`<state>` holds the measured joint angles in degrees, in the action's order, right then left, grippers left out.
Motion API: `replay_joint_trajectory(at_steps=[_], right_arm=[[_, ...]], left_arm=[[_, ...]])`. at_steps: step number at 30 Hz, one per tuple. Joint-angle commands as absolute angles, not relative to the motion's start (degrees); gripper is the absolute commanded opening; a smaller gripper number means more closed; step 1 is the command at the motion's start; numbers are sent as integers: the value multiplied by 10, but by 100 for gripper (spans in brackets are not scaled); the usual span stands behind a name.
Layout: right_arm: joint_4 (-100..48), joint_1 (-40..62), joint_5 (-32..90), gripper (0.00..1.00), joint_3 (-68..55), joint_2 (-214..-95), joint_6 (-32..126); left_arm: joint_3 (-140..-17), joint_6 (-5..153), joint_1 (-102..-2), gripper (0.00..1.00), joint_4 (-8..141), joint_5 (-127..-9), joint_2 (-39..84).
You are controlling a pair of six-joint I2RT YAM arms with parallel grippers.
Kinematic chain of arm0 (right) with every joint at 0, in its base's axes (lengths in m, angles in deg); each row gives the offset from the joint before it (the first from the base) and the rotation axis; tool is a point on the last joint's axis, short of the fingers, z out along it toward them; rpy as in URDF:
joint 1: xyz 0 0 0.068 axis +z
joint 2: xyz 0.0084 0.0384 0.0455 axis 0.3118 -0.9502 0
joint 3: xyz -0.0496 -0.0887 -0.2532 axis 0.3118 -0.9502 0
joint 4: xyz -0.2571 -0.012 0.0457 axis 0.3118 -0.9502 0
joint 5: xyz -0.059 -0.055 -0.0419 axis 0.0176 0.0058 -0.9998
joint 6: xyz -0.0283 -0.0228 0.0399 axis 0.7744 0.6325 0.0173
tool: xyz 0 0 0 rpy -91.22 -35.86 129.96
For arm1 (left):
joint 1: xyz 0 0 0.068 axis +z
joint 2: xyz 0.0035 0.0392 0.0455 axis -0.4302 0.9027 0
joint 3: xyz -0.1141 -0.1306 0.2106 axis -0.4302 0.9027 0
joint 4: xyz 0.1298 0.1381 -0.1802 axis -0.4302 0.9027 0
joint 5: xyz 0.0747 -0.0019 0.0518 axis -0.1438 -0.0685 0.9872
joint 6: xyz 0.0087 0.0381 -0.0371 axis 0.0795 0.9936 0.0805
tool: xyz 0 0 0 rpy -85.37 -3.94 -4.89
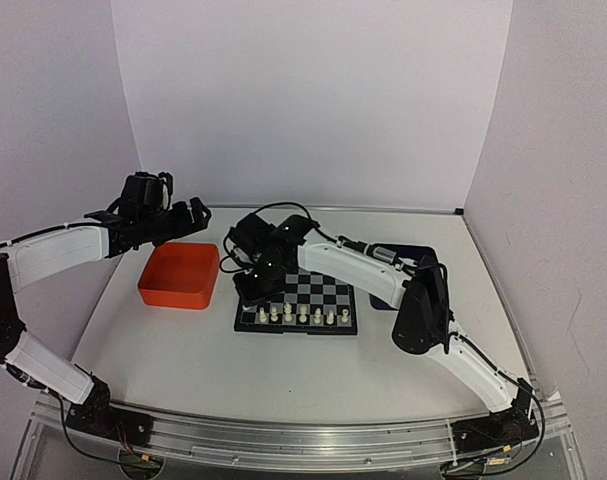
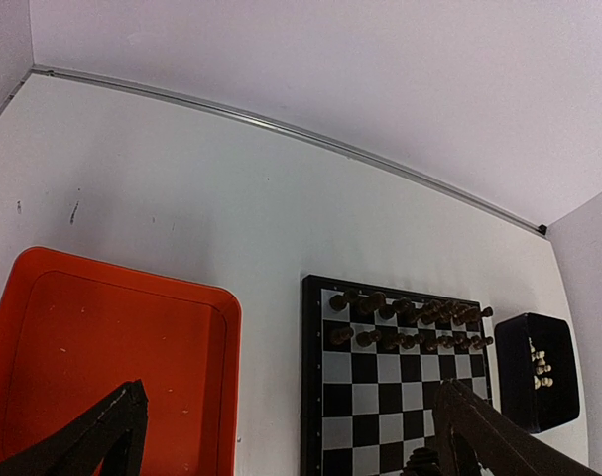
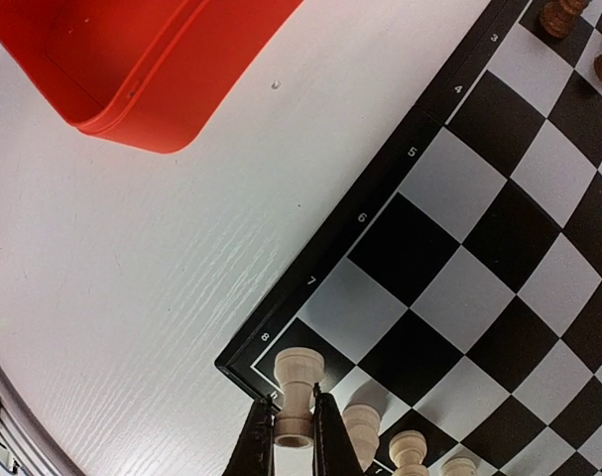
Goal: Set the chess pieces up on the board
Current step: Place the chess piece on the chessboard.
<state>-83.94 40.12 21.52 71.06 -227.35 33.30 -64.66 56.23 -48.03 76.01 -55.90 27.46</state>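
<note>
Rook point(image 3: 297, 392), cream, sits upright clenched in the right hand point(image 3: 293, 438), over the board point(image 3: 410, 248) corner by the 8 mark; I can't tell if its base touches the square. Other cream pieces point(image 1: 303, 315) stand along the near row beside it, black pieces point(image 2: 410, 322) fill the two far rows. Left hand point(image 1: 196, 222) hangs released, spread wide, above the orange tray point(image 1: 180, 275) left of the board. I see a blue tray point(image 2: 514, 382) right of the board, on the table point(image 1: 183, 350), with a few cream pieces inside.
</note>
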Motion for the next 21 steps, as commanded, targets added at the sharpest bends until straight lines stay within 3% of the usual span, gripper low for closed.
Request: replay_joint_trajectory(at_steps=[1, 21], right_arm=[[-841, 406, 228, 0, 701, -2270, 342], [-867, 412, 219, 0, 694, -2265, 348]], left_arm=[[-643, 571, -478, 100, 750, -550, 257], [-639, 572, -478, 100, 749, -553, 254]])
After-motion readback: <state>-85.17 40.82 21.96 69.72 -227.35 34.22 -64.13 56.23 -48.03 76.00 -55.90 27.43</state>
